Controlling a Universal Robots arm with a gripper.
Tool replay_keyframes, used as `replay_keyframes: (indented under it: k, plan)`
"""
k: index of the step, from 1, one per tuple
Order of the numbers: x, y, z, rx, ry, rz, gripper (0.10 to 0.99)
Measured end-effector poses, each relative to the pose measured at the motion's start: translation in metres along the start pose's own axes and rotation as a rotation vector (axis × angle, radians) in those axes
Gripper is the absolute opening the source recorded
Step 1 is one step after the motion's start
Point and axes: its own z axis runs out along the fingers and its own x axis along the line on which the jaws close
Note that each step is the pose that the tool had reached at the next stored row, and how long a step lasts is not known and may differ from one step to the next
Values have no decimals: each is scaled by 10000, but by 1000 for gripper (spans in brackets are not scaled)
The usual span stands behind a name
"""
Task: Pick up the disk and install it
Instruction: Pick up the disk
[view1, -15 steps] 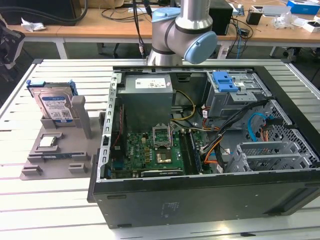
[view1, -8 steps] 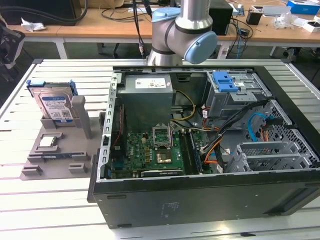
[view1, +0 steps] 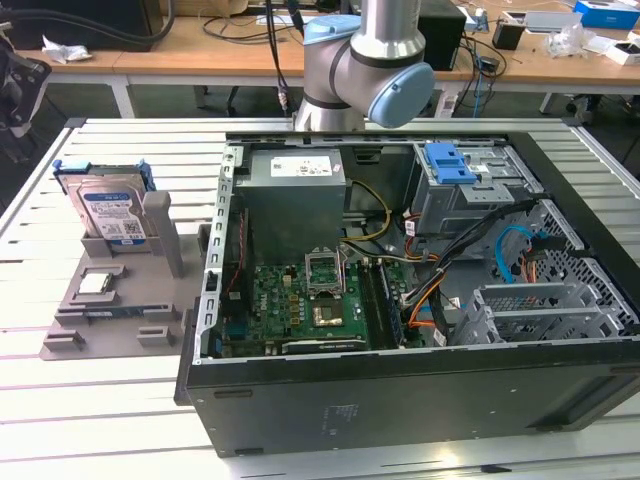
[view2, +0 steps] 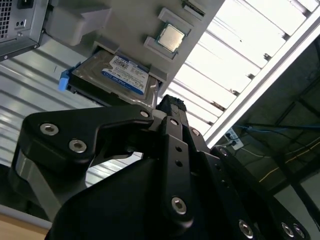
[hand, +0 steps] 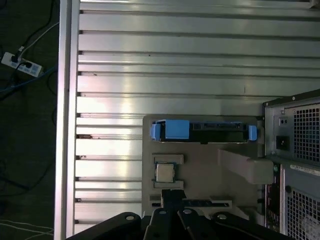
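The disk (view1: 110, 212) stands on edge in a slot at the back of a grey holder (view1: 120, 315) at the exterior view's left. It is silver-grey with a blue-and-white label and a blue carrier bracket. In both wrist views the disk (view2: 117, 75) (hand: 205, 131) lies well beyond my black gripper (view2: 172, 102) (hand: 172, 196), which hangs above the holder. The gripper's tips are drawn together and hold nothing. The arm's base (view1: 350, 70) rises behind the computer case.
An open computer case (view1: 400, 300) lies on the slatted metal table (view1: 100, 420), with its motherboard, cables, a blue latch plate (view1: 450, 163) and grey drive cages (view1: 545, 310) exposed. A small square processor chip (view1: 97, 283) (hand: 164, 172) sits on the holder near the disk.
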Motion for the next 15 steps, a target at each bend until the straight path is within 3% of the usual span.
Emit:
replay_keyframes:
  k: [7,15]
  plan:
    - [0,0,0,-22,28,-906,106]
    - [0,0,0,-37,47,-1480,106]
